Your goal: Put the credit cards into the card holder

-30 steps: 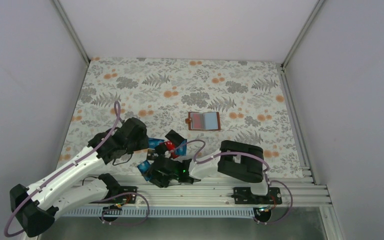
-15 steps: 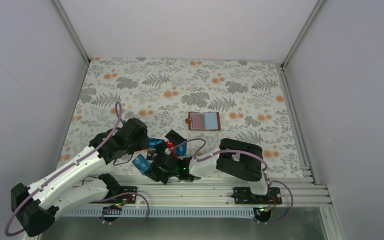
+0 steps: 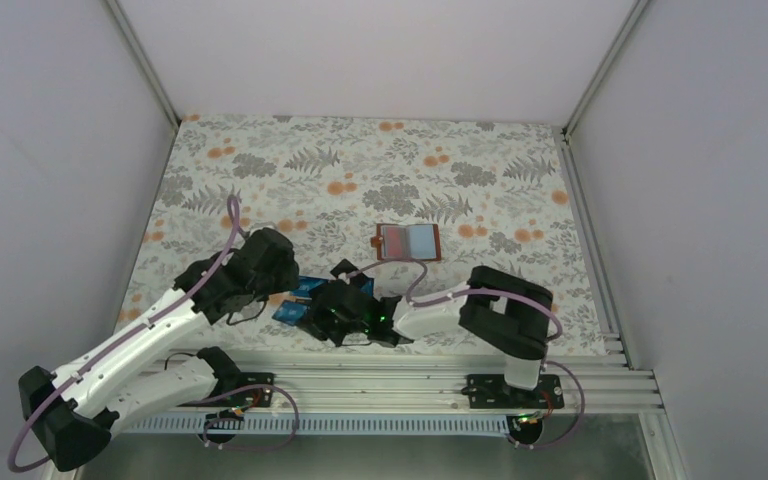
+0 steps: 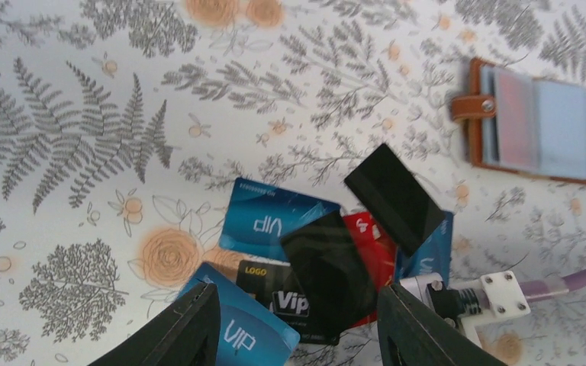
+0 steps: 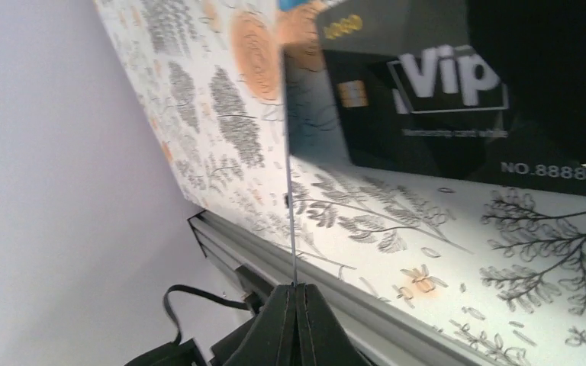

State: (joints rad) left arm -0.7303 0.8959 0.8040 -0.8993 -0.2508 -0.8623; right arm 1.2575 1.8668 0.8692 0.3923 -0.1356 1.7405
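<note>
Right now the right end effector (image 5: 294, 293) is clamping shut on one thin card (image 5: 288, 168), which is showing edge-on in the wrist view, so I cannot tell its colour. The other credit cards (image 4: 271, 221) are lying in an overlapping heap of blue, red and black on the floral worktop (image 4: 84, 99). The left end effector (image 4: 296, 320) is hovering over that heap with its jaws standing apart and nothing between them. The card holder (image 4: 538, 126) is lying open, well apart from the heap, with its clear sleeves facing up. By my judgement the pick-up is under way. The pinch is sitting at the card's very edge, so the move is calling for a slow lift clear of the neighbouring cards. The card is also needing squaring to a sleeve mouth before sliding in.
</note>
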